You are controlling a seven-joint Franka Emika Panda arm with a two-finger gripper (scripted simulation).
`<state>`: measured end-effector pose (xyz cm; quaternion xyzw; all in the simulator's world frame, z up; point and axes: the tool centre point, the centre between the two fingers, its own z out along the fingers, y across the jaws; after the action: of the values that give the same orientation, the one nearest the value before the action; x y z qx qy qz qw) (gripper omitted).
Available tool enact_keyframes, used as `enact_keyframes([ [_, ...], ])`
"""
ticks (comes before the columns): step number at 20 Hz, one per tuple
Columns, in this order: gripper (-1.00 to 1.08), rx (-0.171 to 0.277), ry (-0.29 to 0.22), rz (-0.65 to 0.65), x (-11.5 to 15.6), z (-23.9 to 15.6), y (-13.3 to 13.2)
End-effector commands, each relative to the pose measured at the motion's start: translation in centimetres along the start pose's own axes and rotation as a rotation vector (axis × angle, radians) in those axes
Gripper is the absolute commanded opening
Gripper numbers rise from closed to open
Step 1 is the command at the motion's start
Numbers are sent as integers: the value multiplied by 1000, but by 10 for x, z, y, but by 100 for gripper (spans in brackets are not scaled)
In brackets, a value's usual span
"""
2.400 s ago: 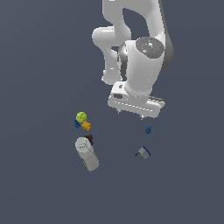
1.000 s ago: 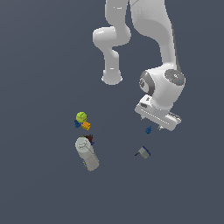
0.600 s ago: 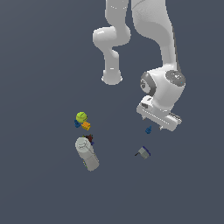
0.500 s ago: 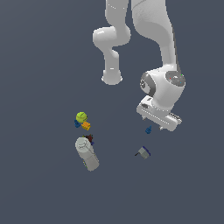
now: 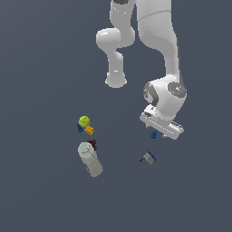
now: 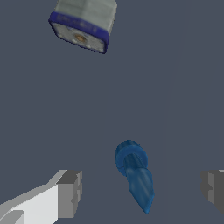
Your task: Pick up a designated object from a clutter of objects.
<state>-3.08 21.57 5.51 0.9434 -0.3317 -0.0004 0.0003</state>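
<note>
Grey floor unchanged; fingers (image 6: pixel 70 193) stay spread around blue piece (image 6: pixel 134 174).

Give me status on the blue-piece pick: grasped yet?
Not yet. Done: the gripper is positioned over the small blue knobby piece, jaws open with the piece lying between the fingers, apart from both. In hand: nothing; the piece looks to be resting on the floor. Left: close, then lift. The grey piece with a dark blue edge sits clear of the gripper.
</note>
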Motion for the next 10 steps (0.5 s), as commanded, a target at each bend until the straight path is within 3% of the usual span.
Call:
enact_keyframes([
  [1, 100, 1, 0, 1, 0, 8, 0],
  [5, 100, 1, 1, 1, 0, 13, -1],
  [6, -100, 1, 1, 1, 0, 13, -1],
  [10, -100, 1, 1, 1, 0, 13, -1],
])
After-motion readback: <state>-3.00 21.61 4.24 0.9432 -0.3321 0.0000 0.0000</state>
